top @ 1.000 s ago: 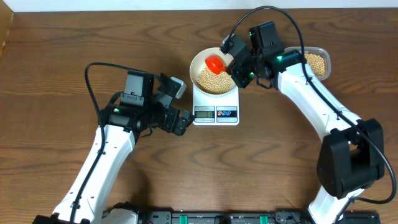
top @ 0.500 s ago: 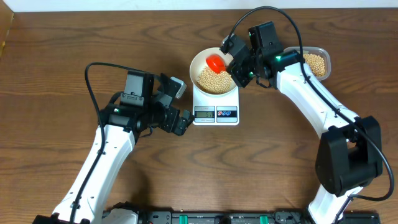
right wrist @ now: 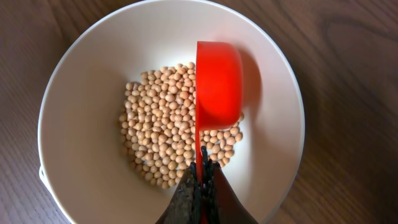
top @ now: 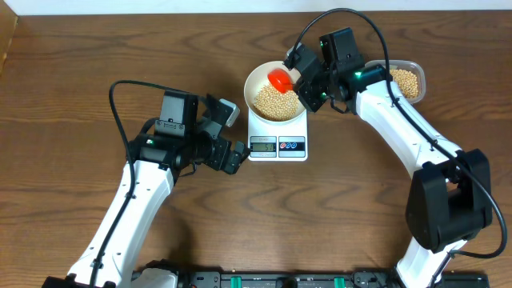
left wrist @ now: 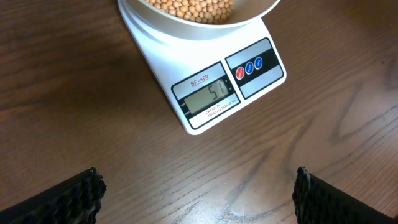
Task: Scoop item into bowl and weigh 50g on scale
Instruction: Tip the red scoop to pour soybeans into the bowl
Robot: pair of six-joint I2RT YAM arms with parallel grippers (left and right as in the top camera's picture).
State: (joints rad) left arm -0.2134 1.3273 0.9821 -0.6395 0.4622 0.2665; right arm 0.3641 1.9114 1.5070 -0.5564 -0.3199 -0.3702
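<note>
We note the red scoop (right wrist: 219,84) and right gripper (right wrist: 202,186) hang over the bowl (right wrist: 81,93), blocking its middle and right side; its left rim lies free. Left gripper (top: 233,134) flanks the scale (left wrist: 205,99) on its left; we see bare table (left wrist: 311,124) in front.

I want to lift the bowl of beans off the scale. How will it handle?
The bowl looks rigid and smooth, so a pinch on its rim may slip. The beans are round and loose, likely to roll and spill if it tilts. It sits on the smooth scale, so a nudge might slide it.
</note>
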